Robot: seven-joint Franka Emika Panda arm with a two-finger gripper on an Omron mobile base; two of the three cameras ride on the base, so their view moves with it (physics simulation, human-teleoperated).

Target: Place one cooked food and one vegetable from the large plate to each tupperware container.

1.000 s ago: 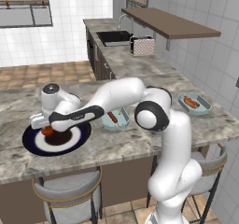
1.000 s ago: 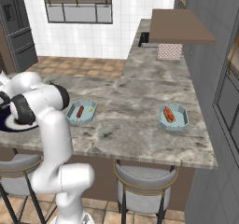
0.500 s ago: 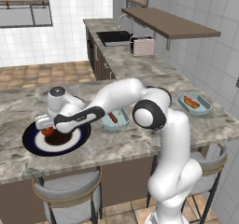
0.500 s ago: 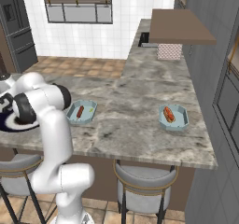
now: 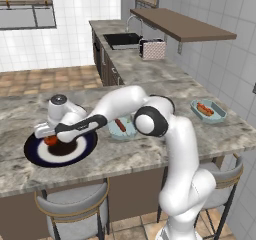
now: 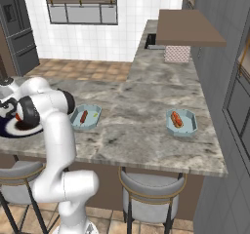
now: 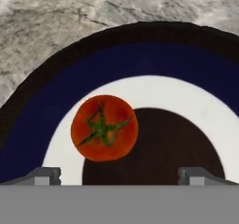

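The large plate lies on the island counter at the left, with a red tomato, the vegetable, on its white ring. My gripper hangs open just above that tomato. In the hand view the tomato sits between the fingertips, nearer the left one, on the plate. One tupperware container beside the plate holds a bare sausage. The other container at the far right holds a sausage in a bun. The right base view shows both containers.
Two bar stools stand under the counter's front edge. A sink and a toaster sit on the back counter, under a brown wall shelf. Bare marble lies between the two containers.
The hand has shifted a little to the right and lower over the plate, closer to the tomato. The jaws stay wide apart.
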